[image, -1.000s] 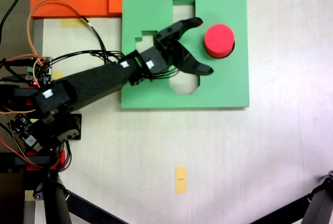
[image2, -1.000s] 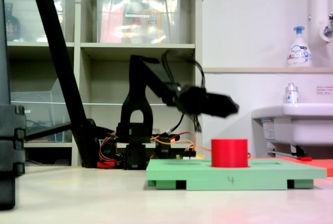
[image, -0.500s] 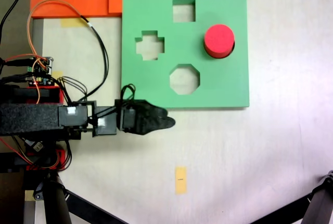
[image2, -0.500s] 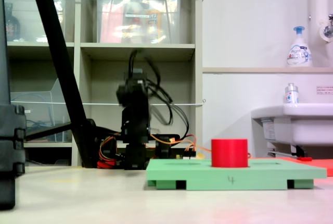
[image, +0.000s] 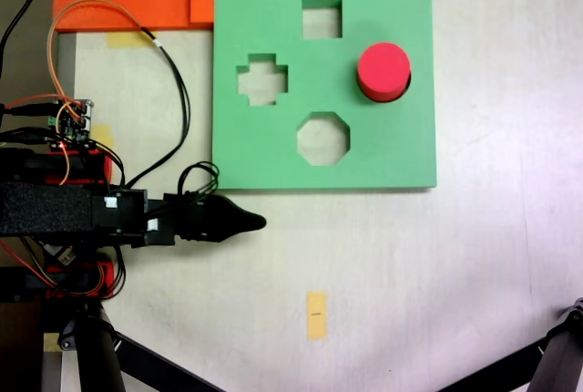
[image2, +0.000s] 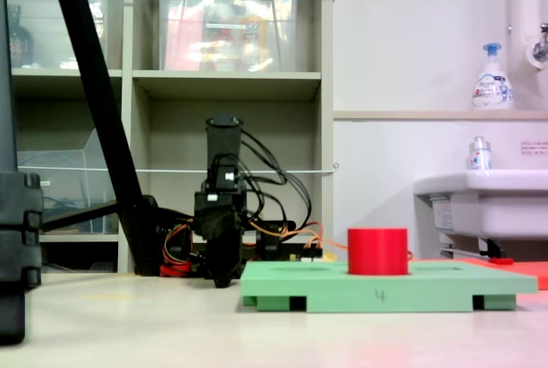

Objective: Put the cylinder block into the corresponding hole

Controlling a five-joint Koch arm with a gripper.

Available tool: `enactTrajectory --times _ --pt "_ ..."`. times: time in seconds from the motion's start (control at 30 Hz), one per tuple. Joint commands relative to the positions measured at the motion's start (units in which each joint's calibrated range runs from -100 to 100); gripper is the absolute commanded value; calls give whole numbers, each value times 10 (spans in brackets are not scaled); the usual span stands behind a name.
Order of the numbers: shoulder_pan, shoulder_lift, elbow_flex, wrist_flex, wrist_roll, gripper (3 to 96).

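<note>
In the first exterior view, the cylinder block stands in the circular hole of the green board, near the first exterior view's right edge of the board, with the square, cross and octagonal cutouts empty. The second exterior view shows what that one cannot: the block rises upright, well above the board's top. The tool lies off the board over the surface, its jaws together, holding nothing.

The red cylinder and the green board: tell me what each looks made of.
The red cylinder looks like matte foam: flat uniform colour, no shine. The green board looks like thick matte foam too, with cleanly cut holes and visible slab thickness in the second exterior view.
</note>
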Motion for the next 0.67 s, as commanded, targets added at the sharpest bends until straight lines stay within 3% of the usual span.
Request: enactTrajectory --times 0.03,0.67 --pt "0 -5 -14 -72 0 466" --pt "0 -5 -14 -68 0 493"
